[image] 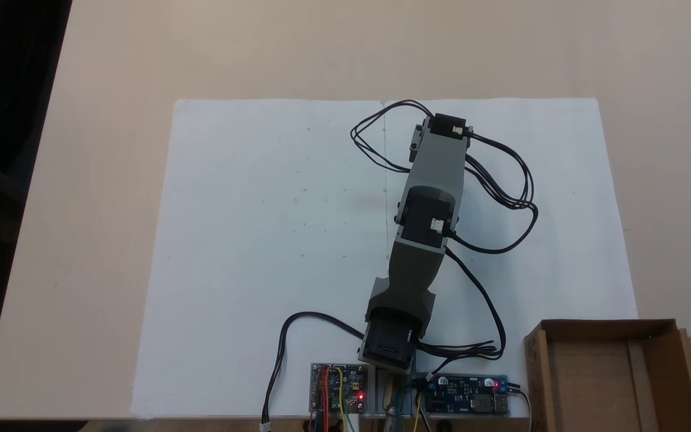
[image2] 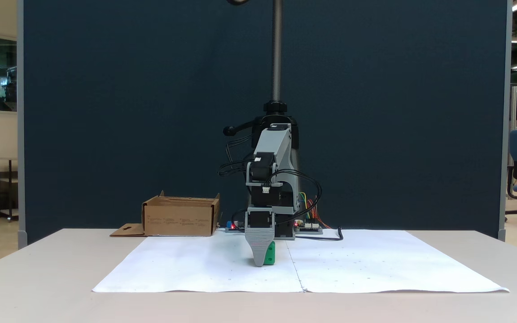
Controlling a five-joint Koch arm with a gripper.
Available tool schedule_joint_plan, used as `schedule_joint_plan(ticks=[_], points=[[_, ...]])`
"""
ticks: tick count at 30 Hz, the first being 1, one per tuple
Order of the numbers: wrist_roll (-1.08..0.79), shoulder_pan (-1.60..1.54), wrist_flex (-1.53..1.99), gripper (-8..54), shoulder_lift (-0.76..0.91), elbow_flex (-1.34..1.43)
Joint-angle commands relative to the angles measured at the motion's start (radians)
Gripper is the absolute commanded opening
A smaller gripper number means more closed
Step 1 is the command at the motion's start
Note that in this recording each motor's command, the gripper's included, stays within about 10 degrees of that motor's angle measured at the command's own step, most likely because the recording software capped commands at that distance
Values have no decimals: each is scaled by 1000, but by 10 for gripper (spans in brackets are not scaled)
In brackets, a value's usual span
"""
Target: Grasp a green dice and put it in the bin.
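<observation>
the green dice (image2: 269, 259) is sitting on the white paper sheet (image2: 195, 264) near the desk's (image2: 38, 278) middle, half covered by the grey tip of the hand (image2: 260, 259), which is reaching down to the sheet just beside it. as a small, rigid plastic cube it is likely handling light and a little slick, so two flat opposite faces look the best hold. only one tip is showing, so whether the hand is spread or pinching the dice cannot be told. from above, the arm (image: 426, 198) is blocking the spot. the bin (image2: 181, 217) is standing well apart by the base; its far side is running off the edge in a fixed view (image: 609, 372).
</observation>
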Motion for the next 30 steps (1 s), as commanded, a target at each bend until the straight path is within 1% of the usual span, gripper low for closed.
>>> schedule_joint_plan(ticks=[1,7,13,17,22,25,30], points=[[-64,14,-17,121,20,-14],[-58,31,-63,121,55,-15],[74,109,-107,121,143,-94],[144,181,-129,121,232,-126],[209,330,-147,121,310,-186],[212,466,-150,121,344,-244],[210,643,-219,121,365,-247]])
